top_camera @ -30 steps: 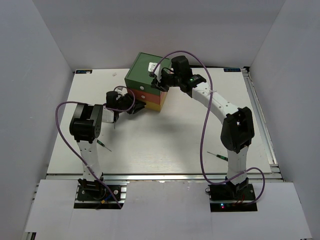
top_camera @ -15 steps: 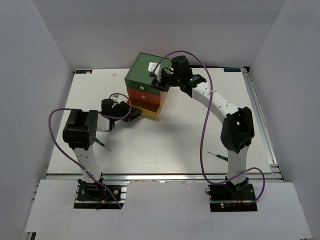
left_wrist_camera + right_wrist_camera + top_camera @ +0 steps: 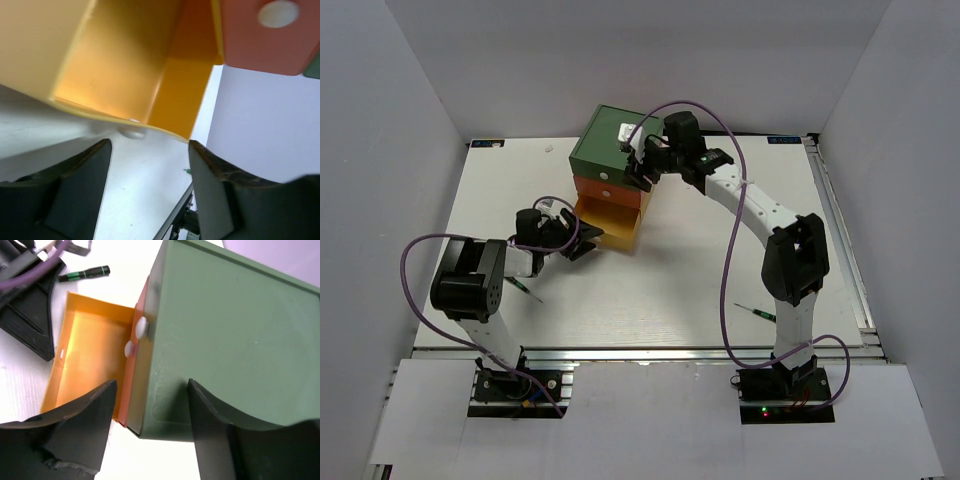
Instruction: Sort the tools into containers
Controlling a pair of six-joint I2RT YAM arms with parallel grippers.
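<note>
Three drawers point(image 3: 615, 228), two thin black screwdrivers point(image 3: 755, 312), two arms point(image 3: 750, 205), one chest point(image 3: 605, 150)

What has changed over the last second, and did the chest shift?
The left gripper drew back toward its base and the yellow drawer slid out with it, from about shut to well open. The right gripper stayed on top of the chest, which did not shift. The orange drawer, the screwdriver near the left arm and the screwdriver near the right arm are unmoved.

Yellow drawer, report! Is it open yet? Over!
Left pincer open at white knob. Right pincer open over green chest top. Yellow drawer out, no tools inside. Nothing blocking; two screwdrivers on table.
</note>
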